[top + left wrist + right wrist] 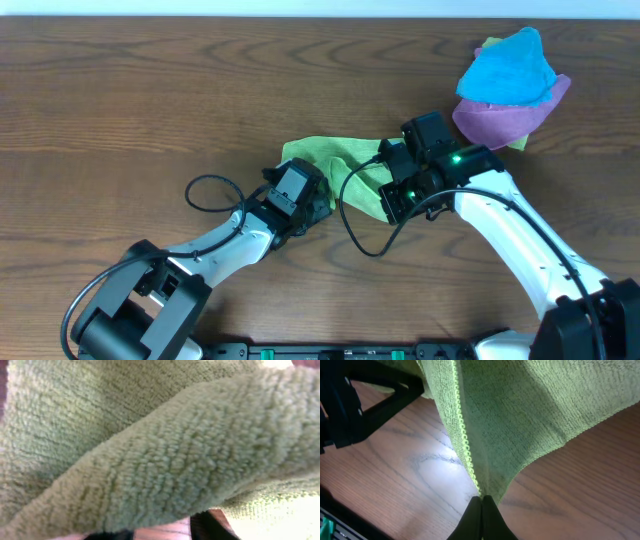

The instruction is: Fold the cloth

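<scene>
Cloth [335,160] sits between our arms; our right fingers [470,522] clench its hemmed corner, while our left fingers [210,527] lie under it, and we cannot tell their grasp.

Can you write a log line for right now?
right end effector: shut on lime-green microfibre cloth edge | left end effector: at cloth, grip unclear

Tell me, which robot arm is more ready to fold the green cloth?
Probably the right. The right gripper is pinched shut on the cloth at its stitched edge. The left gripper sits against the cloth, but its hold is unclear.
</scene>
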Motion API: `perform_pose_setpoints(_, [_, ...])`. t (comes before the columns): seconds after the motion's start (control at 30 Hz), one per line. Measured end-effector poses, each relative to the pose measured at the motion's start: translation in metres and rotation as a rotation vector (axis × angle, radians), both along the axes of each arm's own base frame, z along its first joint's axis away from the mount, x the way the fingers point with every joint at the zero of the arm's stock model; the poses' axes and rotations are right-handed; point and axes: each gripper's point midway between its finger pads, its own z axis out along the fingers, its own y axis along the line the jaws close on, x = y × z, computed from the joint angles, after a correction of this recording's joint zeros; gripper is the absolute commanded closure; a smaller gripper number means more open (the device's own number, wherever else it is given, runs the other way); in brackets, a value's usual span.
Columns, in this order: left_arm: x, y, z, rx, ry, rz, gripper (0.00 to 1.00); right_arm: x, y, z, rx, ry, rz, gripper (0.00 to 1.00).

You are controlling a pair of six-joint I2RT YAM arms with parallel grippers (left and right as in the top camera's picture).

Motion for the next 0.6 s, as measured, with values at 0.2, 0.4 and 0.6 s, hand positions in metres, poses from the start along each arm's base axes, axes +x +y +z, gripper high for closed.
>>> perform_pose_setpoints(0.2, [0.0022,0.0033,-0.0005,0.033,-0.026,-0.023,0.72,-0.0011,-0.0003,-0.0002,-0.001,0.005,-0.002,0.99])
perform_pose_setpoints(0.4, [0.0051,0.0068,-0.0006,0.06,-0.048,-0.027,0.75,-0.0027,-0.0004,-0.0004,-0.001,0.013,-0.003,0.99])
perform_pose_setpoints(0.6, [0.0054,0.0084,-0.0011,0.085,-0.065,-0.058,0.94,-0.0029,-0.0005,-0.0004,-0.001,0.014,-0.003,0.99])
